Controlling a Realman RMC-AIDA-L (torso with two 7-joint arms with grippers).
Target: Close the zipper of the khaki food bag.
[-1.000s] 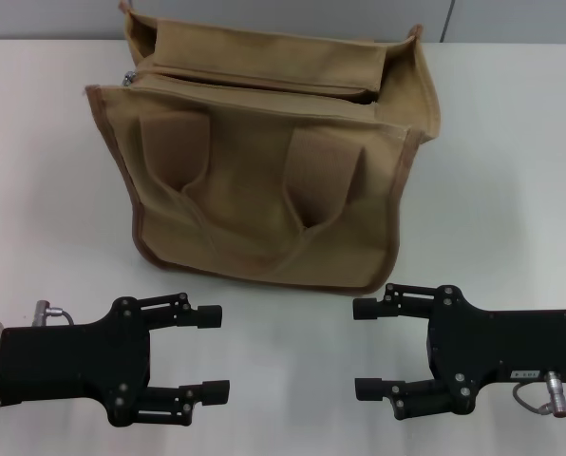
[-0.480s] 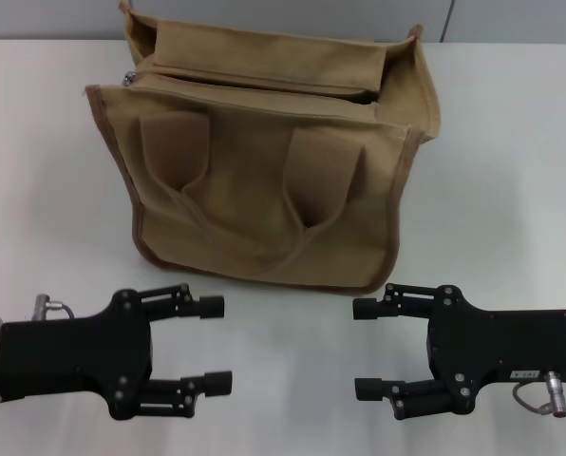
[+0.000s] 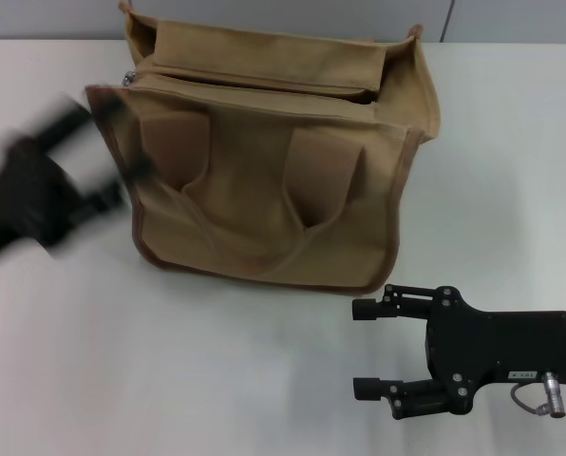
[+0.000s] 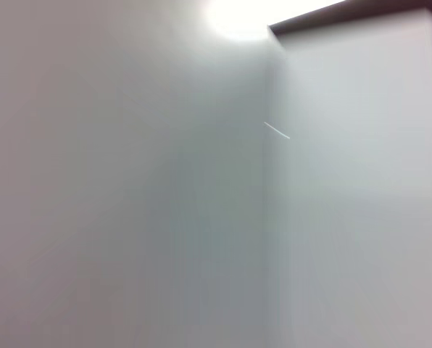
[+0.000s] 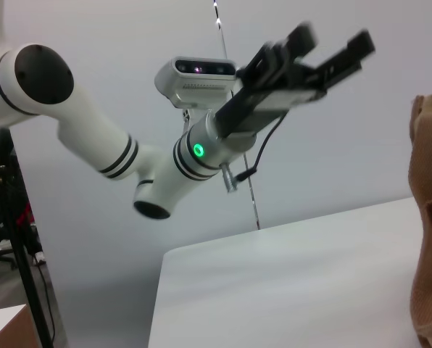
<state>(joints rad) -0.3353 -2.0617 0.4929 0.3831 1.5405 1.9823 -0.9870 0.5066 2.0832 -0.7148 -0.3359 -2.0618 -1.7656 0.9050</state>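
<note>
The khaki food bag [image 3: 264,190] stands upright at the back middle of the white table, its two looped handles facing me. The zipper [image 3: 254,84] runs across its top, gaping, with a small silver pull [image 3: 128,76] at its left end. My left gripper [image 3: 126,141] is a raised, motion-blurred shape at the bag's upper left corner. In the right wrist view the left gripper [image 5: 333,38] hangs in the air, open and holding nothing. My right gripper [image 3: 364,348] rests open on the table, in front of the bag's right corner. The bag's edge [image 5: 430,217] shows in the right wrist view.
The white table [image 3: 216,380] stretches bare in front of the bag and to both sides. Its far edge meets a grey wall just behind the bag. The left wrist view shows only a pale wall.
My left arm has swung up off the table's front left to the bag's upper left corner, moving fast. The right gripper and the bag have not moved.
</note>
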